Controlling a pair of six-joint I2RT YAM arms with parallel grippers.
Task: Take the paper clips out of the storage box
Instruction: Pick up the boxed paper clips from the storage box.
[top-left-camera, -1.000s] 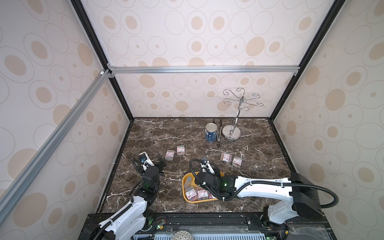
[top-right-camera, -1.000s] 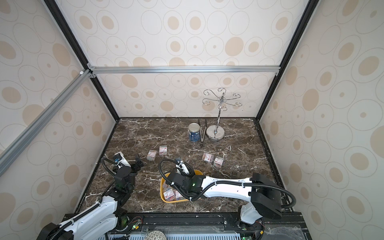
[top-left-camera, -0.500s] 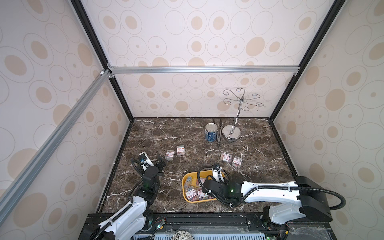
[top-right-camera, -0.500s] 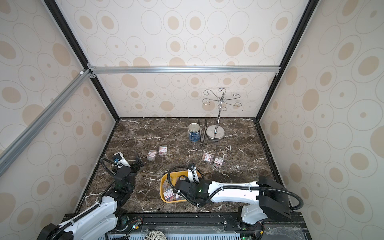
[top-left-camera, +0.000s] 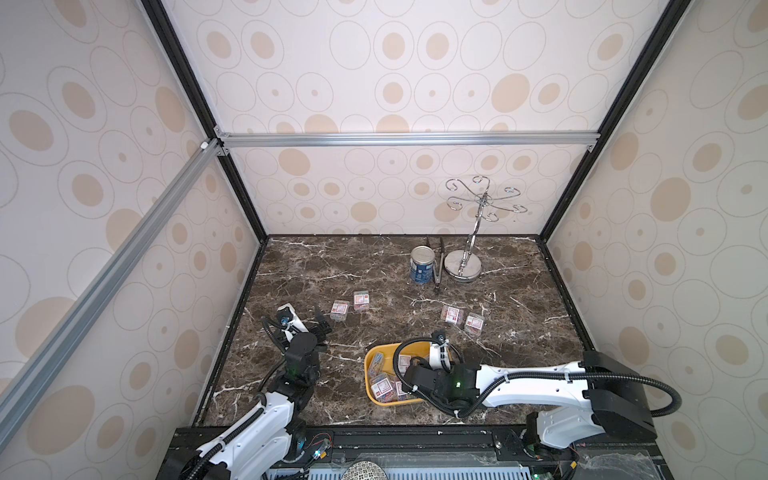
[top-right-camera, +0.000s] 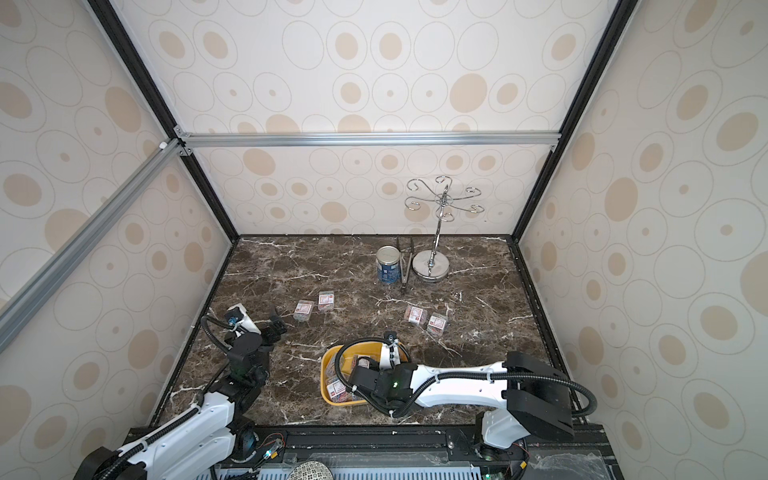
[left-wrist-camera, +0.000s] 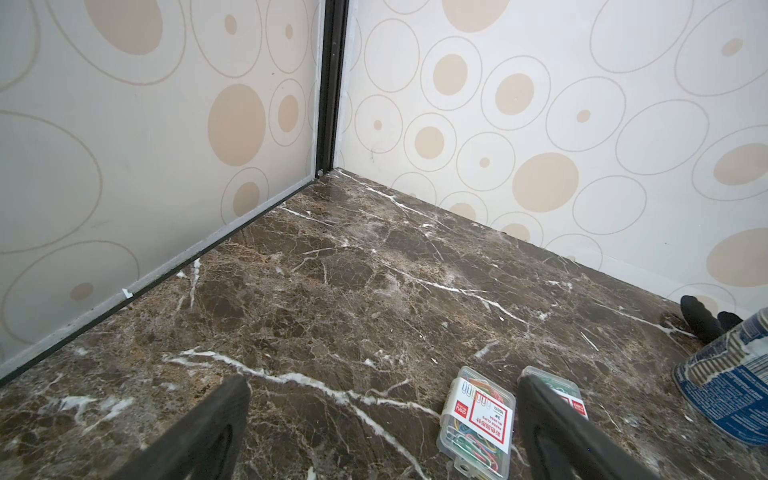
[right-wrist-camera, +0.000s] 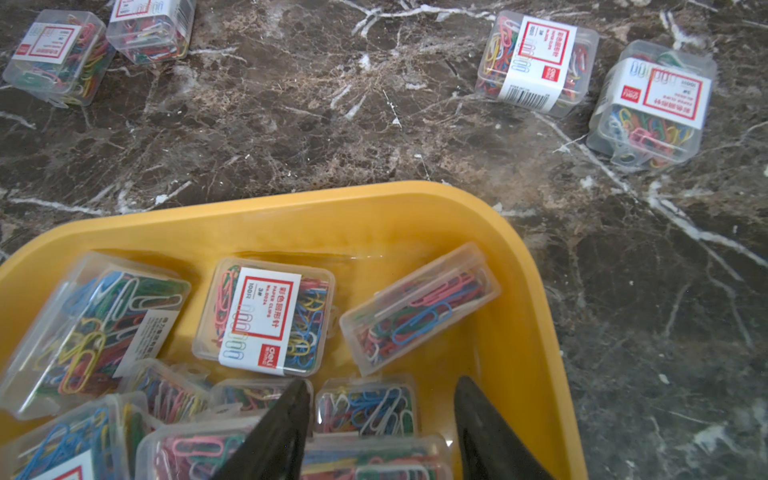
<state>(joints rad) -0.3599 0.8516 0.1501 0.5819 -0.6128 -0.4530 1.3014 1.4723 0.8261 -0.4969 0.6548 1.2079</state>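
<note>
The yellow storage box (top-left-camera: 368, 376) (top-right-camera: 324, 376) sits near the table's front, with several clear cases of paper clips (right-wrist-camera: 266, 316) inside it. My right gripper (right-wrist-camera: 380, 415) is open low over the box's right side. Its fingers straddle one case (right-wrist-camera: 365, 405) without clamping it. Two more cases (top-left-camera: 338, 311) (top-left-camera: 360, 300) lie on the marble to the left, and two (top-left-camera: 452, 313) (top-left-camera: 473, 324) to the right. My left gripper (left-wrist-camera: 382, 415) (top-left-camera: 322, 326) hovers wide open by the left pair. Both cases lie beyond its fingers, untouched.
A blue-labelled tin can (top-left-camera: 422, 270) (left-wrist-camera: 731, 382), dark tongs (top-left-camera: 438, 270) and a chrome hook stand (top-left-camera: 462, 266) are at the back right. Patterned walls close in three sides. The right arm (top-left-camera: 519, 380) reaches in from the front right, over the box's right side.
My right wrist has moved to the right over the box, and its jaws have spread a little. The left arm has not moved.
</note>
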